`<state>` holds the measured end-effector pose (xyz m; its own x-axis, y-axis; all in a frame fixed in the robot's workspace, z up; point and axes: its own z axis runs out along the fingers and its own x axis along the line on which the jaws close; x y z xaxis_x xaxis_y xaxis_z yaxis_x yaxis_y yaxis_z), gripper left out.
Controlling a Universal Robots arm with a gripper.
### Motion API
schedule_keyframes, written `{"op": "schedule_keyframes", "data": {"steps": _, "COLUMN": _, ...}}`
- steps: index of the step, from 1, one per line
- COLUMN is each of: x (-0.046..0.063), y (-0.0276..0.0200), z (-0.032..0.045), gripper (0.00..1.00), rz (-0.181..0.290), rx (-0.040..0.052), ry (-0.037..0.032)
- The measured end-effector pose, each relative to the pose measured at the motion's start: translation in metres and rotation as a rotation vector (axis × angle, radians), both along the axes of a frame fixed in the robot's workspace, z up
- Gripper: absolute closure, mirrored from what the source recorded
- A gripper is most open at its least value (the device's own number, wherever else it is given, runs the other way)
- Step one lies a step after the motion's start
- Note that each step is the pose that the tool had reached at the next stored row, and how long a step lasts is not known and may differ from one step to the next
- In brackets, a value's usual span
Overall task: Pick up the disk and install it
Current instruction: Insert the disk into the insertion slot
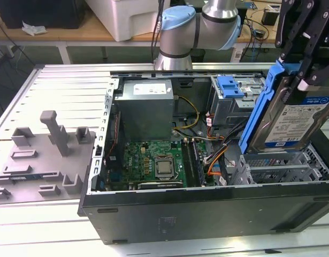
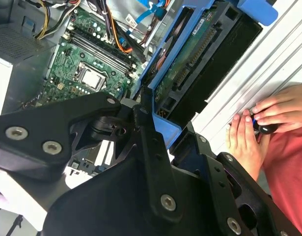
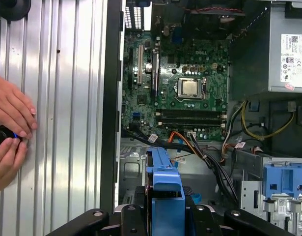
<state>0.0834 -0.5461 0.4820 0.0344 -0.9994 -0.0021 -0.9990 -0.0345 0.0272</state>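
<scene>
Exterior view, and the hand (image 1: 299, 64) is clamped on the disk (image 1: 295, 120), holding it tilted over the open computer case (image 1: 207, 214), toward the exterior view's right.

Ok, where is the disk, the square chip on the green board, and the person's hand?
the disk (image 1: 292, 122): exterior view, on its white label.
the square chip (image 3: 189, 87): first wrist view, on its shiny top.
the person's hand (image 2: 284, 105): second wrist view, on its fingers.

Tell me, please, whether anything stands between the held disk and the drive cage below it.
Nothing visible does. The disk, clamped in the gripper, hangs tilted above the open metal drive cage; the orange cables lie beside the cage.
</scene>
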Motion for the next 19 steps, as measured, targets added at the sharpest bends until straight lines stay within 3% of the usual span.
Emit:
{"op": "schedule_keyframes", "data": {"steps": 12, "x": 0.011, "y": 0.0, "z": -0.0044, "gripper": 0.63, "rz": -0.002, "rx": 0.0, "ry": 0.0}}
{"op": "schedule_keyframes", "data": {"steps": 19, "x": 0.011, "y": 0.0, "z": -0.0074, "gripper": 0.63, "rz": -0.011, "rx": 0.0, "ry": 0.0}}
